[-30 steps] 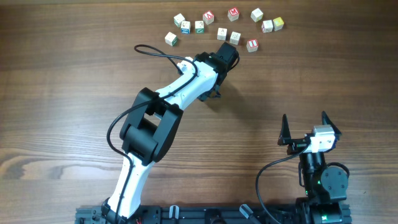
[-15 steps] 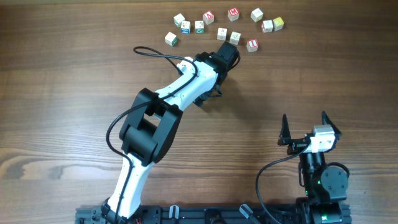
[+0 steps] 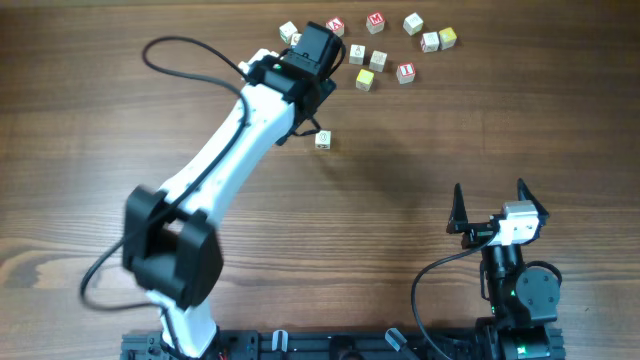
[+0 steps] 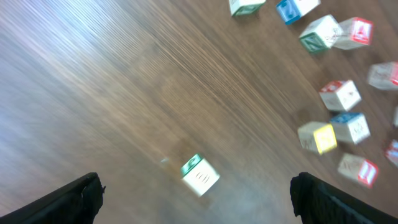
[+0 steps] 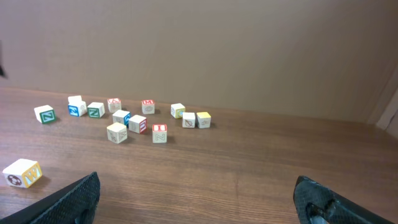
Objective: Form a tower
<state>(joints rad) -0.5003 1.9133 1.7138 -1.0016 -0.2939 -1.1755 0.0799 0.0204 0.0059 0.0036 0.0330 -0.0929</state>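
While no tower yet stands on the wooden table (image 3: pixel 560 130), the left gripper (image 4: pixel 196 204) hovers over the left end of a scatter of letter cubes (image 3: pixel 375 20), jaws spread wide and holding nothing. Nearer the robot and well apart from the rest, a lone cube (image 3: pixel 323 140) sits on bare wood, a likely base for the stack. Further right, the red-letter I cube (image 3: pixel 405 72) lies at the near edge of the scatter, close to its neighbours. In the right wrist view it looks only one cube tall. At far right, the right gripper (image 3: pixel 489 195) rests close to its own base, fingers wide and empty, well apart from every cube. The danger, judging by the layout, is crowding. Wide jaws lowered among close-set cubes could nudge the neighbours or pinch two at once. A cube set off-centre on the small lone cube could also slide off and roll away.
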